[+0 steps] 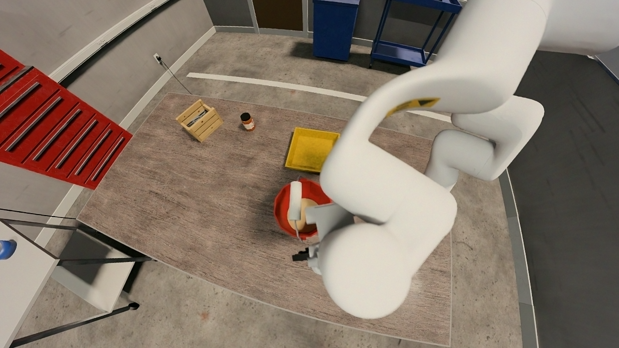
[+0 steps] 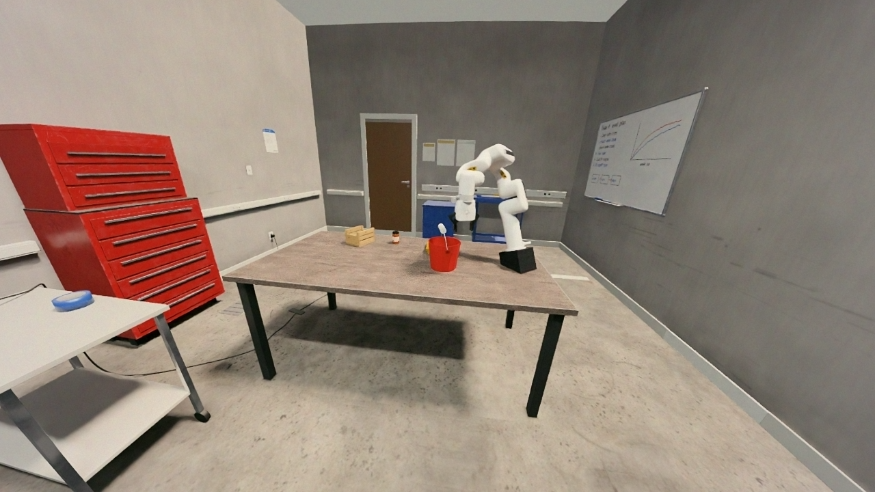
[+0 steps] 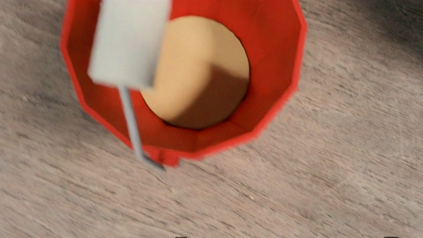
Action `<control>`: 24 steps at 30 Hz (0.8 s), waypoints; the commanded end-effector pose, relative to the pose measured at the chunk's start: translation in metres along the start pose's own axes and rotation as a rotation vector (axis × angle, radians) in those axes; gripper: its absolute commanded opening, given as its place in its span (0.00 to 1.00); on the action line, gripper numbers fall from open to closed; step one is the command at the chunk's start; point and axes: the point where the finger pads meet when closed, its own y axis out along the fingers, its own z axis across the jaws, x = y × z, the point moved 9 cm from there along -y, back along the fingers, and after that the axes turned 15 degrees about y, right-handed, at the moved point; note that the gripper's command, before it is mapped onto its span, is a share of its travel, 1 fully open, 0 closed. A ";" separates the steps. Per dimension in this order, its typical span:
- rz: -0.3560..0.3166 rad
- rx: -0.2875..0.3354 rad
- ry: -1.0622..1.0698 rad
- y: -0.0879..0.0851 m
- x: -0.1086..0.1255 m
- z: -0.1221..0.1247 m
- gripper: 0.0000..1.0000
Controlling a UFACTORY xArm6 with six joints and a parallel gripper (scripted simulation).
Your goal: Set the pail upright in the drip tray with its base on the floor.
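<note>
The red pail [image 1: 302,210] stands upright on the wooden table, with a tan floor inside and a wire handle raised over it carrying a white grip [image 1: 295,199]. The yellow drip tray [image 1: 311,148] lies flat just behind the pail, partly covered by my arm. My gripper [image 1: 305,255] is open and empty, hanging well above the table over the pail's near rim, and my arm hides most of it. In the wrist view the pail [image 3: 185,76] fills the upper half with the white grip [image 3: 129,43] blurred close by. The side view shows the gripper [image 2: 463,219] above the pail [image 2: 443,253].
A small wooden crate [image 1: 199,120] and a brown jar with an orange label [image 1: 247,121] stand at the table's far left. My black base [image 2: 517,260] sits at the table's right edge. A red tool chest [image 2: 110,201] and a white cart [image 2: 67,342] stand off the table.
</note>
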 end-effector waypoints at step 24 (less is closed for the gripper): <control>-0.044 -0.004 0.174 -0.047 -0.120 -0.101 1.00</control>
